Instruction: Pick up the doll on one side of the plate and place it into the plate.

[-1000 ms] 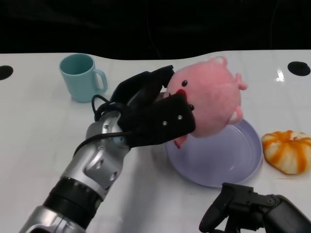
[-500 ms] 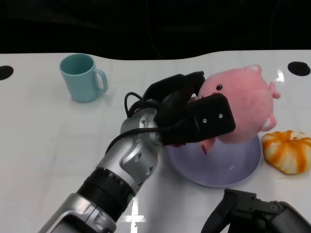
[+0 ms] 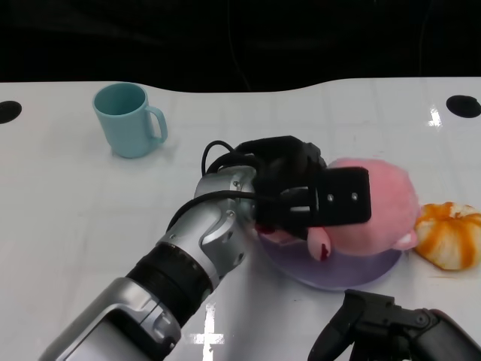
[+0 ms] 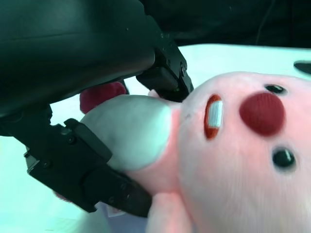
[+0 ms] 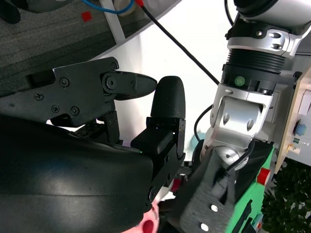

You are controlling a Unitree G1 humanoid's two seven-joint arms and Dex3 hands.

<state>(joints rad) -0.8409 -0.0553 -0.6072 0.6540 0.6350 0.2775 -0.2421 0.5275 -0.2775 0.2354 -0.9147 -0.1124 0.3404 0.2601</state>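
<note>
A pink plush doll (image 3: 379,210) lies on the lavender plate (image 3: 353,271) at the table's right of centre. My left hand (image 3: 312,199) is opening and letting go of the doll, fingers still on either side of it. Close up, the left wrist view shows the doll's face (image 4: 243,145) with a red nose, its body between the opening black fingers (image 4: 87,170). My right hand (image 3: 391,335) hangs low at the front right edge, away from the plate, holding nothing; its fingers (image 5: 165,111) are closed together in the right wrist view.
A teal mug (image 3: 128,120) stands at the back left. An orange and white pumpkin toy (image 3: 451,235) lies just right of the plate. Black round marks sit at the far left (image 3: 7,111) and far right (image 3: 461,105) of the white table.
My left arm has carried the doll rightward and lowered it from above the plate down onto it. The right hand has barely moved.
</note>
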